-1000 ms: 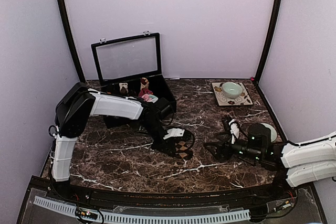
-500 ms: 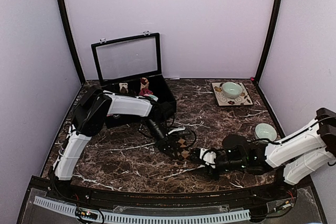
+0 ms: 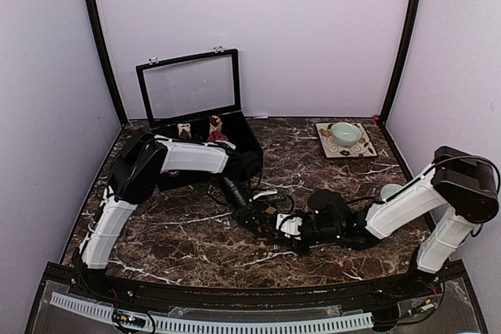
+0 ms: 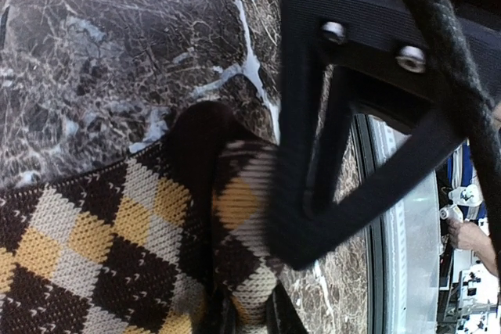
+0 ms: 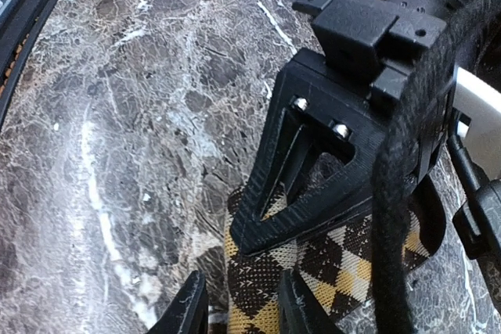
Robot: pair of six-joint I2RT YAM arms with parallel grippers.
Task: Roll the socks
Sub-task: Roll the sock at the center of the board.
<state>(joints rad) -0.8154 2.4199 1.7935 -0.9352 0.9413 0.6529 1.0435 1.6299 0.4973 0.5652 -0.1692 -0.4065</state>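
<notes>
The dark brown sock point(image 3: 269, 213) with tan diamond checks lies on the marble mid-table, between my two grippers. My left gripper point(image 3: 252, 217) is shut on a raised fold of the sock point(image 4: 94, 248), which runs down between the left gripper's point(image 4: 258, 322) tips. My right gripper point(image 3: 280, 226) meets it from the right. The right gripper point(image 5: 246, 314) has its jaws drawn in on the sock's point(image 5: 352, 271) narrow end. Each wrist view shows the other gripper's black triangular finger close by. A scrap of pink fabric point(image 3: 215, 135) shows in the black box; I cannot tell if it is the pink sock.
A black box point(image 3: 249, 146) with its lid point(image 3: 188, 87) raised stands at the back left, behind my left arm. A patterned tray point(image 3: 362, 149) with a mint bowl point(image 3: 345, 132) sits at the back right. Another mint bowl point(image 3: 389, 192) peeks from behind my right arm.
My right arm has swung left across the table to the brown sock, and its jaws have gone from wide to narrow around the sock's end. The left gripper has kept its hold.
</notes>
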